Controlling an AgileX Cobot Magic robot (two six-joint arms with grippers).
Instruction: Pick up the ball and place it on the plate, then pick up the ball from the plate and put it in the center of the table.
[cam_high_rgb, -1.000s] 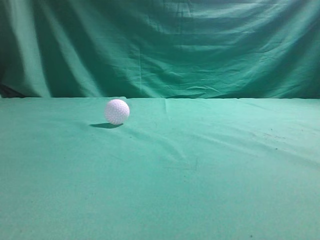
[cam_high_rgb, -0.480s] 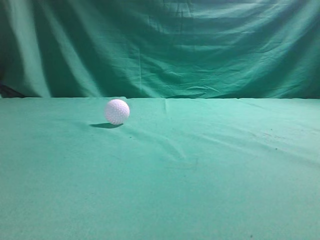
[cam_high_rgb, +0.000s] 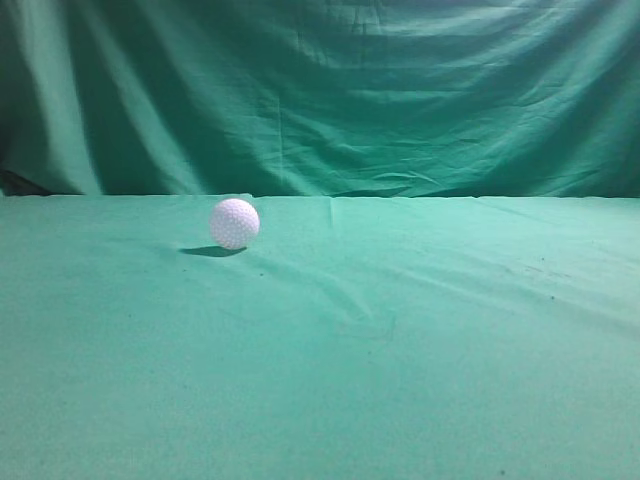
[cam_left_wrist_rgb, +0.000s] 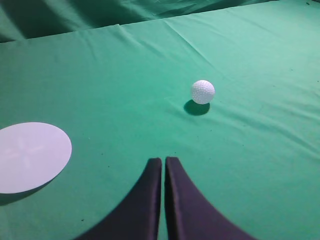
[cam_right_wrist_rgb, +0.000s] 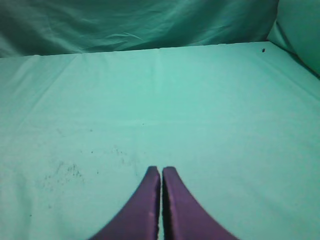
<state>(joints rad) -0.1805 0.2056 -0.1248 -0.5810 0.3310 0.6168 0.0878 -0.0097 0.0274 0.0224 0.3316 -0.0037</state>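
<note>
Ball (cam_high_rgb: 234, 223): white, dimpled, resting on the table (cam_high_rgb: 420, 380) in the left-centre of the exterior view, close under the line where the flat cloth meets the draped green backdrop (cam_high_rgb: 330, 90). Small dark shadow cast to its lower left. Nothing touching it.

Same ball (cam_left_wrist_rgb: 203, 92) in the left wrist view: upper right of centre, well apart from the gripper tips, shadow directly beneath. Table cloth (cam_left_wrist_rgb: 115, 75) slightly creased around it.

Plate (cam_left_wrist_rgb: 31, 156): flat, white, round, lying at the left edge of the left wrist view (partly cut off by the frame). Bare on top. Well apart from the ball, to the lower left of it.

Left gripper (cam_left_wrist_rgb: 163, 161): bottom centre of its own view, dark fingers pressed together with only a hairline gap between them, clenched on nothing. Raised above the cloth, clear of ball and plate.

Right gripper (cam_right_wrist_rgb: 161, 170): bottom centre of the right wrist view, likewise clenched and holding nothing. Only green cloth (cam_right_wrist_rgb: 200, 100) ahead of it, with some dark specks at the left (nature undetermined).

Neither gripper seen in the exterior view.
</note>
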